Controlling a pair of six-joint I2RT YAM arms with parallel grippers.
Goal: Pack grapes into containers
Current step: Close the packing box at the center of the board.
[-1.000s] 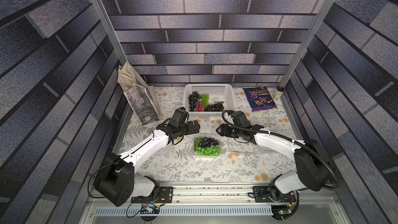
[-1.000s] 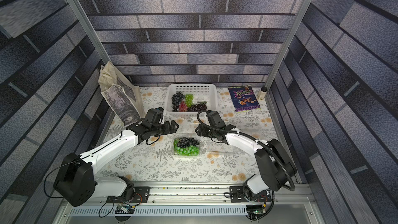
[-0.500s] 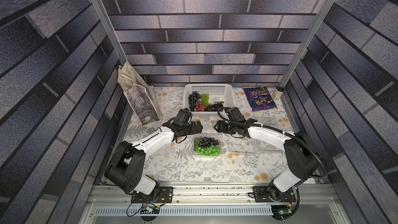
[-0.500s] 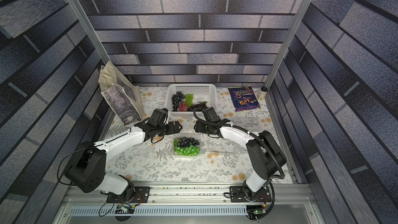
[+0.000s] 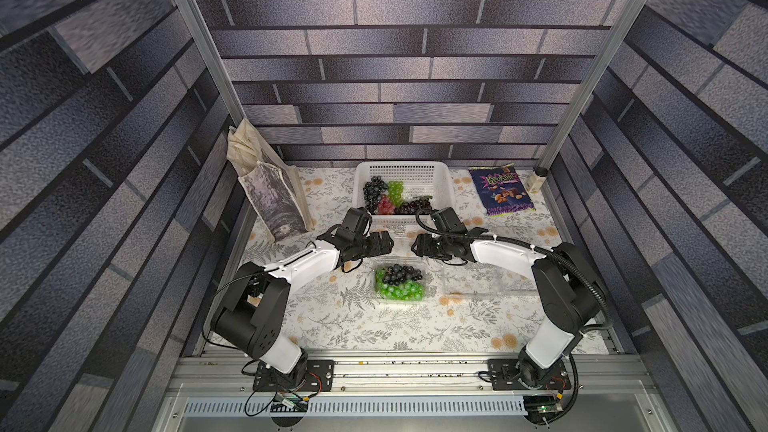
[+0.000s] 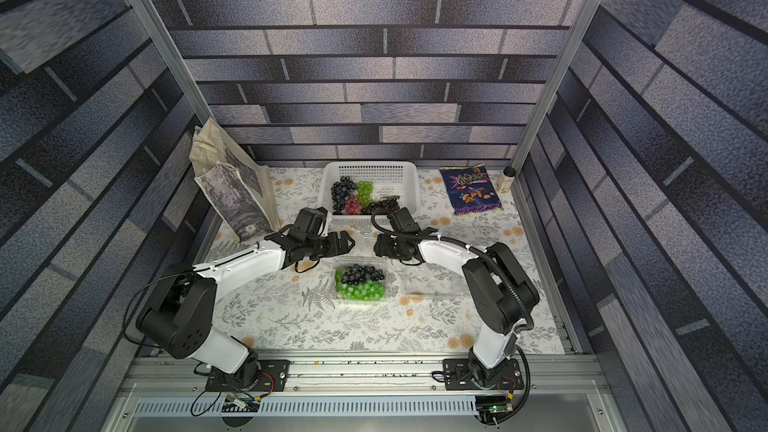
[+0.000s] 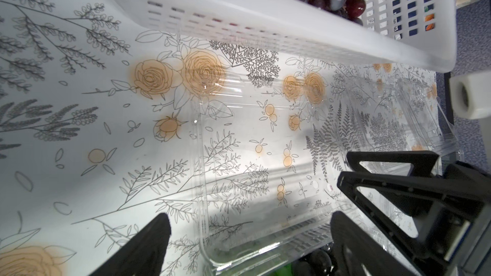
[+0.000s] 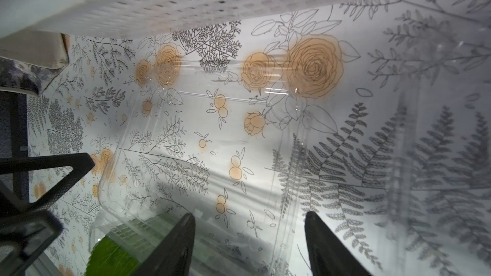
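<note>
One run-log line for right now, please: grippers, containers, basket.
left gripper: open, empty | right gripper: open, empty | filled container: green and black grapes, lid open | empty container: beside it | basket: unpacked grapes inside

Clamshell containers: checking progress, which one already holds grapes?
The middle container, holding green and black grapes; the container beside it looks empty.

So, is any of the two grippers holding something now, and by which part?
Nothing is held. The left gripper and the right gripper have their fingers apart near the clear open lid, not closed on it.
</note>
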